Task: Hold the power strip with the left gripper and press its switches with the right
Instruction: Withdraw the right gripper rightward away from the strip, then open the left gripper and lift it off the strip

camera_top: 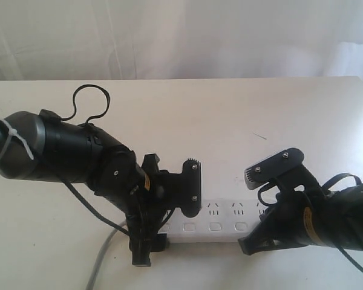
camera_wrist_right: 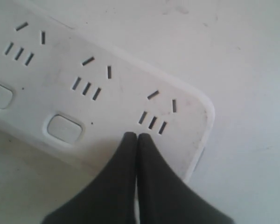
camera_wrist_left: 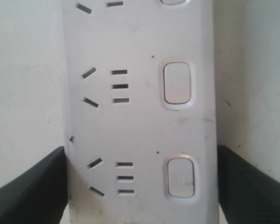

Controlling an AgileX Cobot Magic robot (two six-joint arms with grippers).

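Power strip (camera_top: 224,220) flat near the desk's (camera_top: 230,115) camera-side edge, both ends hidden by arms (exterior view). Left gripper (camera_wrist_left: 140,158) clamps its long sides, jaws wide. Right gripper (camera_wrist_right: 136,137), fingers pressed together, hides the last of the switches (camera_wrist_right: 63,128); contact unclear.

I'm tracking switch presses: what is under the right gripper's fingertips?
The power strip's rounded end, beside its last socket. That socket's switch cannot be seen; the shut right gripper covers that spot.
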